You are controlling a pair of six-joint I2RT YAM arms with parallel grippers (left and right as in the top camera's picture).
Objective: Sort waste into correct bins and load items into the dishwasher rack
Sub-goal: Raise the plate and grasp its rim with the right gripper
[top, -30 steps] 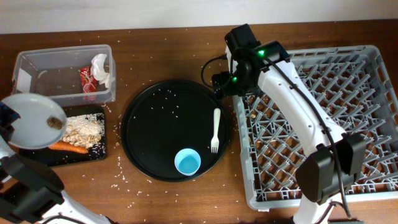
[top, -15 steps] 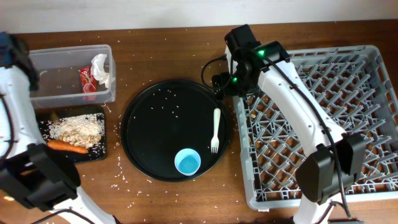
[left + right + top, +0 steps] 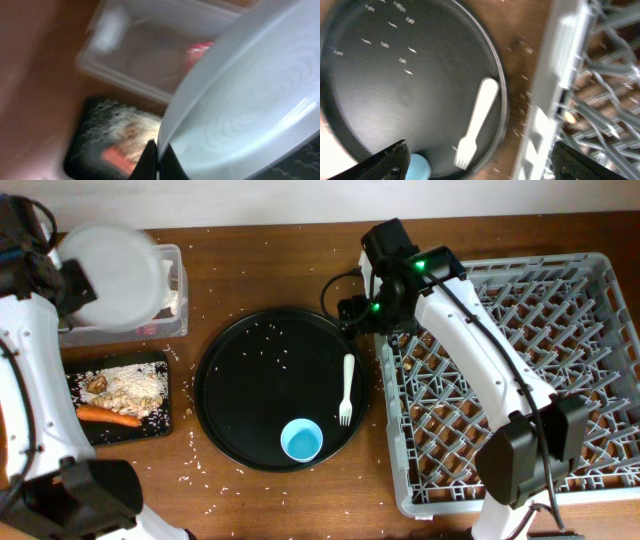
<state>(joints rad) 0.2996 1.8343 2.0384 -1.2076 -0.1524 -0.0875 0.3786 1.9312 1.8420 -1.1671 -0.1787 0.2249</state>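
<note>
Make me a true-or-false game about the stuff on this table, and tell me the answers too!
1. The blue cup stands on the round black tray. True.
2. The white fork lies in the grey rack. False: it lies on the round black tray, beside the rack.
3. The left gripper holds the white plate. True.
4. The carrot is in the clear box. False: it lies on the shallow black tray, next to the rice.
5. The right gripper is pinching the fork. False: it is open and holds nothing.
</note>
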